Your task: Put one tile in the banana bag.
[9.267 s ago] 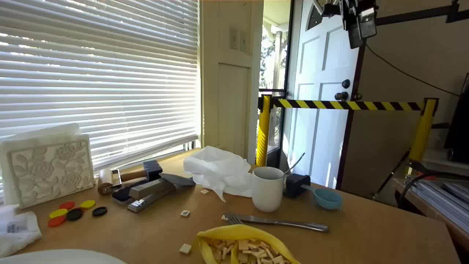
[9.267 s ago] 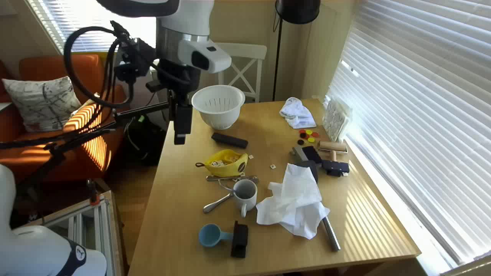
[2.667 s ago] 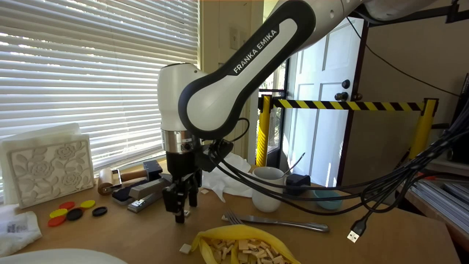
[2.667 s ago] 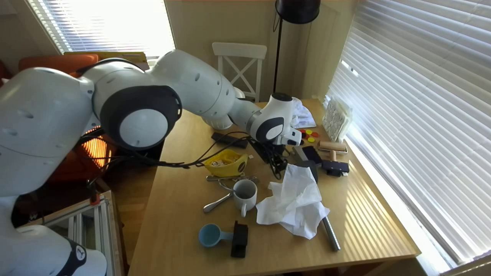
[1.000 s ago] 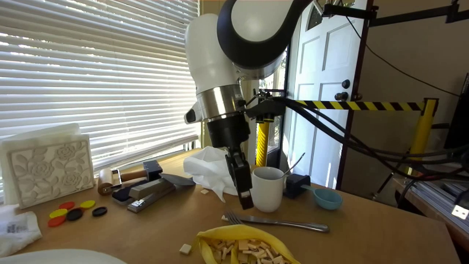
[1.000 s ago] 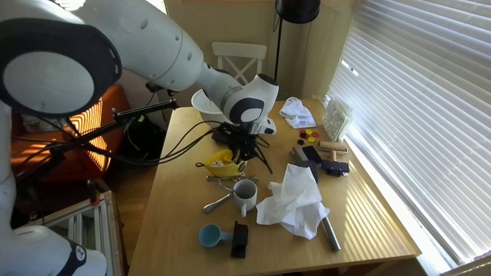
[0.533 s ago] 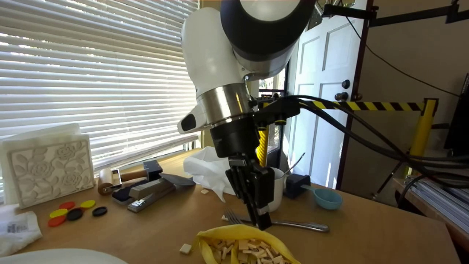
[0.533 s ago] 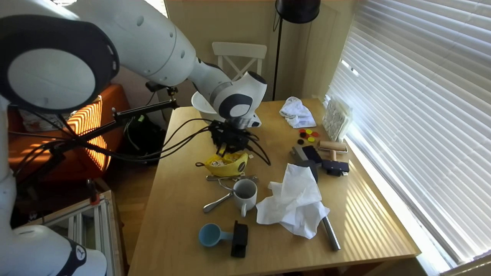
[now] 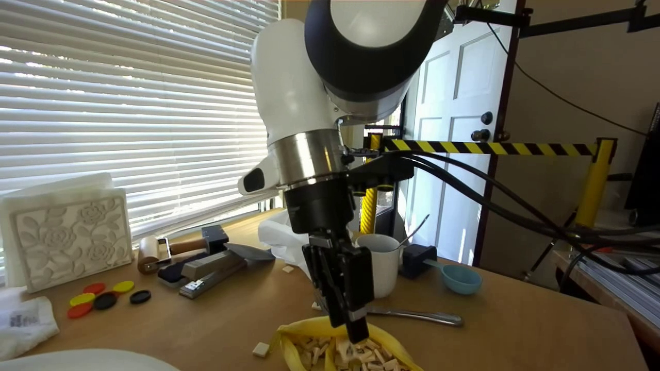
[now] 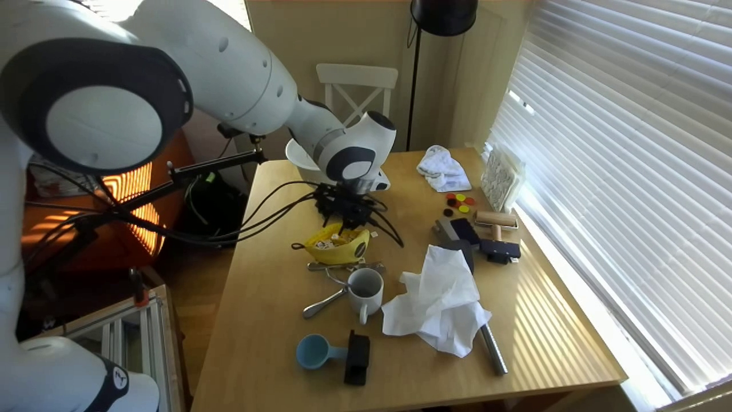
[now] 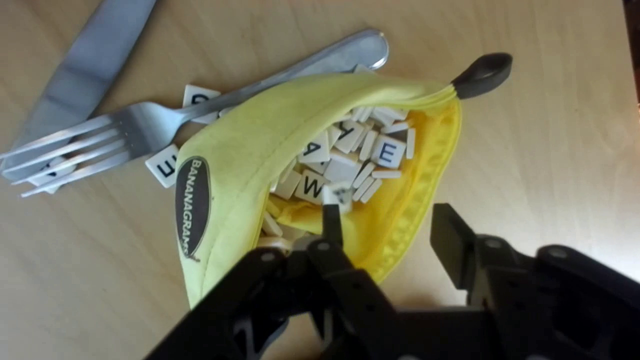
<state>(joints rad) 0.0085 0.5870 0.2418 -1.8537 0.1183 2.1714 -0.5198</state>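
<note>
In the wrist view my gripper (image 11: 390,225) stands open, its jaws well apart with nothing gripped between them. A blurred white tile (image 11: 337,196) shows just beyond the left fingertip, over the mouth of the banana bag; whether it touches that finger I cannot tell. The yellow banana bag (image 11: 235,145) lies unzipped, with several lettered tiles inside, among them an E tile (image 11: 388,151). Seen from outside, the gripper (image 9: 348,327) points down at an angle just above the bag (image 9: 309,325). Its fingertips are hard to make out over the bag (image 10: 343,253) in an exterior view.
A fork (image 11: 150,122) and a knife (image 11: 85,75) lie beside the bag, with loose tiles near them. Another loose tile (image 9: 261,350) sits by the bag. A white mug (image 10: 366,286), crumpled paper (image 10: 437,300), a stapler (image 9: 214,273) and a colander (image 10: 303,163) stand around.
The arm has carried the gripper from the table spot by the stapler to over the bag and lowered it. The lettered tile at that spot is gone from there. The gripper has opened.
</note>
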